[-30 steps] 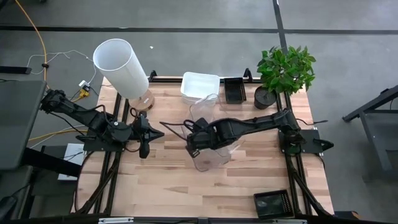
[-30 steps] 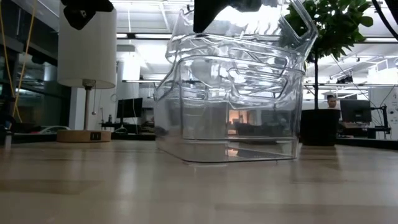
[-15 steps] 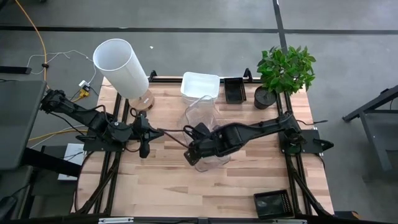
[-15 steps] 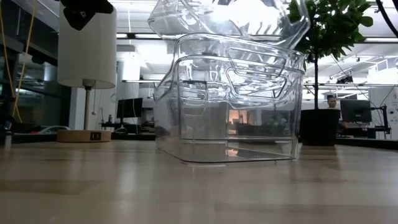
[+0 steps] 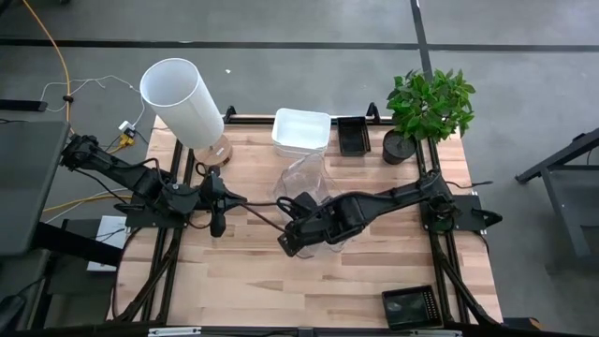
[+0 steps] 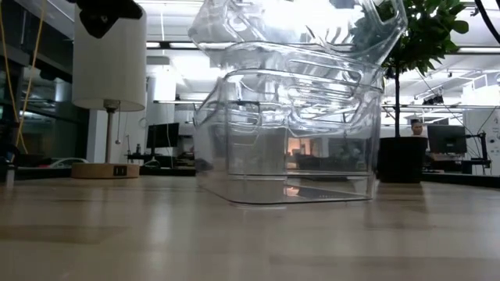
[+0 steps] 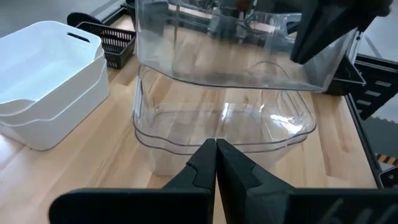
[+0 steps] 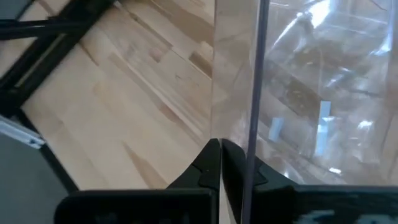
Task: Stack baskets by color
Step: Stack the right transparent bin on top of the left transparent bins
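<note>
Right claw: we see the right gripper (image 5: 292,240) over mid-table, fingers pinched together on the wall of a lifted clear basket (image 6: 301,35); in its wrist view the clear wall runs right at the fingertips.
Left claw: the left gripper (image 7: 216,163) waits at the table's left side, fingers closed on nothing, pointing towards the clear pile.
Held basket: it hangs tilted above the clear stack (image 6: 289,136), partly over its mouth and not yet seated; whether its lower corner touches the stack's rim we cannot tell.
Clear stack: it stands on the table (image 5: 243,281) at centre, two clear bins nested as we read the left wrist view; the right arm is plainly the nearer and the one engaged.
Key relation: the stack's mouth lies directly beneath the held basket; we judge its long axis must turn into line with the stack's long axis and level out before it can drop in.
White baskets: the white stack (image 5: 301,131) sits just behind the clear one at the far edge, nested already.
Black baskets: one black basket (image 5: 353,136) lies beside the white stack; another black basket (image 5: 409,306) sits at the near right corner.
Room: open wood in front and to the left; the white cylinder (image 5: 182,103) and plant (image 5: 430,108) stand well apart at the far corners.
</note>
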